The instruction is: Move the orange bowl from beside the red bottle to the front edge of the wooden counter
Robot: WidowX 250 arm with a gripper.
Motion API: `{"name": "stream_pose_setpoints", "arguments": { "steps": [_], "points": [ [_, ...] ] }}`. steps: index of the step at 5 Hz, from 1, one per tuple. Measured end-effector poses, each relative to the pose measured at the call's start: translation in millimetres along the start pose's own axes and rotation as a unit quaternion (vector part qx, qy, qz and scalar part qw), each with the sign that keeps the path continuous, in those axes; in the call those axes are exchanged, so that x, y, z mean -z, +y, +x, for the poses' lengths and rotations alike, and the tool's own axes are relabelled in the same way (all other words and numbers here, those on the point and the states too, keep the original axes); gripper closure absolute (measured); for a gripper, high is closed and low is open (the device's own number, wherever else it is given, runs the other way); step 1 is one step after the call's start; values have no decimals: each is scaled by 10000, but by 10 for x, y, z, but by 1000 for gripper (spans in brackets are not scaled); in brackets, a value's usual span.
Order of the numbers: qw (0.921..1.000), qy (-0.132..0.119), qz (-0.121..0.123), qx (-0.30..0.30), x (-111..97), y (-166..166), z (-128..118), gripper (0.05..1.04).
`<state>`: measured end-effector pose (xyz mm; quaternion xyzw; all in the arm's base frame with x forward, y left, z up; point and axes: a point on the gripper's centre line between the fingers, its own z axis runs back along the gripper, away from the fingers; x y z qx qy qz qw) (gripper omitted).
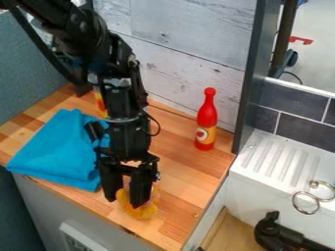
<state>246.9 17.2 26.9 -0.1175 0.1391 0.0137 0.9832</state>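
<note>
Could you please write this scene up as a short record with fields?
Gripper: black two-finger gripper, low over the counter's front part, right at the yellow-orange item
Item at gripper: yellow-orange item, partly covered by the gripper; exact kind unclear
Surface: wooden counter
Cloth: turquoise, folded cloth, on the counter at picture left
Bottle: red bottle with a yellowish label, upright near the plank wall
Beside counter: white ribbed ledge, metal rings at its front
</note>
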Motion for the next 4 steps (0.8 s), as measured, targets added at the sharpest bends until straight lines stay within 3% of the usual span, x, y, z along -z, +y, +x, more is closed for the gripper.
{"name": "stream_pose_setpoints", "arguments": {
  "steps": [1,2,3,4],
  "points": [
    [9997,-257,6,46,-270,-74,-54,71],
    [9979,-569,298,25,-597,-77,-97,75],
    [9950,-677,608,403,-856,-153,-20,79],
    [9920,-225,1080,606,-975,-150,27,81]
  ]
}}
